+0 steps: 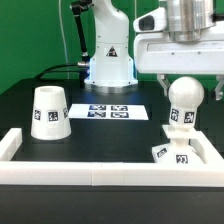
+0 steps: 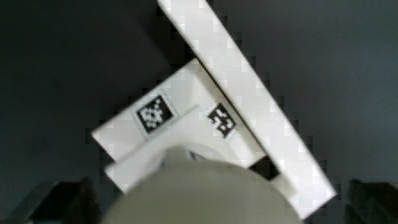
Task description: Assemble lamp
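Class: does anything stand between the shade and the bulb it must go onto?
Nothing upright. Only the flat marker board lies on the table between the shade and the bulb. The open gripper hangs right above the bulb, in the shade's likely path down.

No readable txt/nos; warning triangle (image 1: pixel 112 52) on arm pedestal (image 1: pixel 108 72); b/w tags (image 1: pixel 40 116) on shade (image 1: pixel 52 98), base (image 1: pixel 172 155).

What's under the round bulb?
The square base sits under the bulb, beside the rail. In the wrist view the bulb covers part of the base, so where its neck joins cannot be seen.
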Tool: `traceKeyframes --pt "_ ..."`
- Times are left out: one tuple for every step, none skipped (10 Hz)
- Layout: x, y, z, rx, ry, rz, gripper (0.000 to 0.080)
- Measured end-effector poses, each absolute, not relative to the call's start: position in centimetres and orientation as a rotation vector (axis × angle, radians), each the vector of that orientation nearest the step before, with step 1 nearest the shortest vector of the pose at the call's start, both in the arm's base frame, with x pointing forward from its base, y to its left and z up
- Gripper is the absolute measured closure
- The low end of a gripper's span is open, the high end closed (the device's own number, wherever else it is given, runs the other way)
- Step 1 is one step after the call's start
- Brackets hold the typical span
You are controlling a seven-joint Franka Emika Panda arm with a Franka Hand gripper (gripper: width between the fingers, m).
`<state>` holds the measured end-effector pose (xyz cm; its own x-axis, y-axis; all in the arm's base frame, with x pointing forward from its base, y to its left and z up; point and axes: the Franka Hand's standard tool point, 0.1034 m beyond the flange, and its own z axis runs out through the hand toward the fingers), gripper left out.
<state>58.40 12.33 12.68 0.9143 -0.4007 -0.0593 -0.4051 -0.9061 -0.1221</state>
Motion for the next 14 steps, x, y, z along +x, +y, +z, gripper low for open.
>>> traceKeyframes --pt "58.9 12.4 12.9 -2.982 0.439 0.023 0.01" --pt "59.1 12.3 12.8 -2.997 0.311 0.014 0.01" --pt "59.1 12.3 12.8 -3.007 0.197 0.008 0.01" --pt "59.1 12.3 12.7 -3.011 0.105 0.003 0.01" --pt "59.0 12.2 12.7 -3.013 0.028 -0.001 0.01" --pt "59.1 12.1 12.7 -3.013 -0.074 -0.007 0.01" --pt "59.2 12.0 12.6 -3.012 -0.188 -0.025 0.01" --pt "59.8 11.4 12.6 -3.0 -0.47 -0.102 0.01" --pt "59.9 10.7 12.4 -2.973 -0.661 -0.142 0.01" --pt "60.2 10.1 12.4 -2.943 -0.813 -0.163 0.01" --pt "60.4 9.6 12.3 -2.891 -1.01 -0.174 0.01" --pt "60.6 9.3 12.3 -2.858 -1.112 -0.178 0.01" --pt "60.5 9.4 12.3 -2.851 -1.156 -0.166 0.01" --pt "60.2 9.6 12.2 -2.838 -1.219 -0.143 0.01"
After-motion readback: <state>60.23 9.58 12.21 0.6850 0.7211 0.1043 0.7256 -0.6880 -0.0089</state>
